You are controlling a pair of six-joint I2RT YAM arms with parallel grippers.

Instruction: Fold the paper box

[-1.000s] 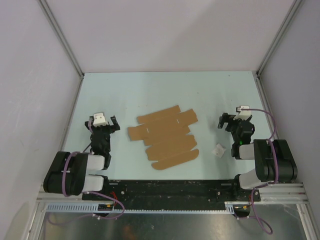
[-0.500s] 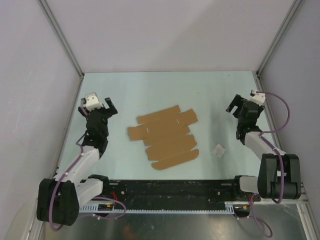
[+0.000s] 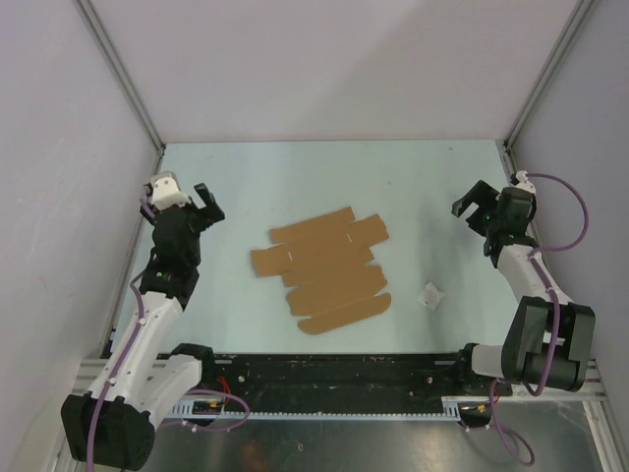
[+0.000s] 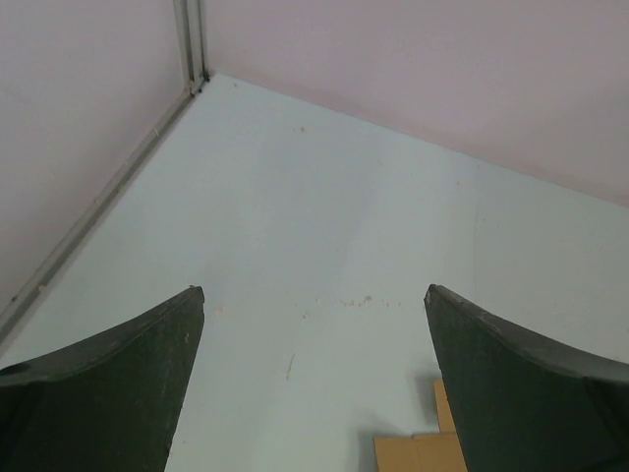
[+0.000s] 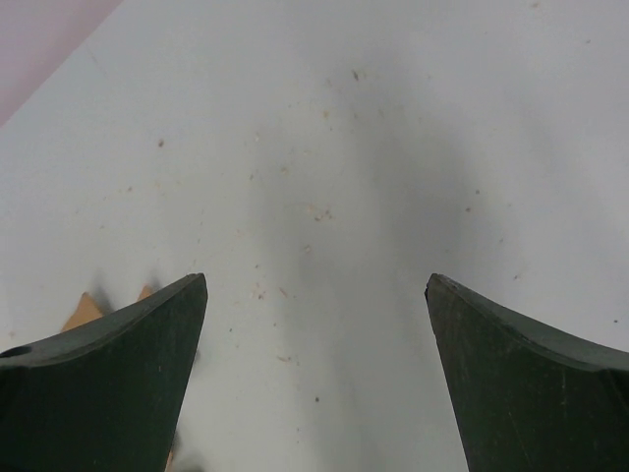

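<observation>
The left pincer [image 3: 207,202] has climbed up and leftward in the top view, and the right pincer [image 3: 470,202] up and rightward.

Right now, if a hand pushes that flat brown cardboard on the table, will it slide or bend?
It probably slides: the cardboard sheet lies flat on the smooth table. It looks thin and cut into panels, so lifting one edge would likely make it flex.
</observation>
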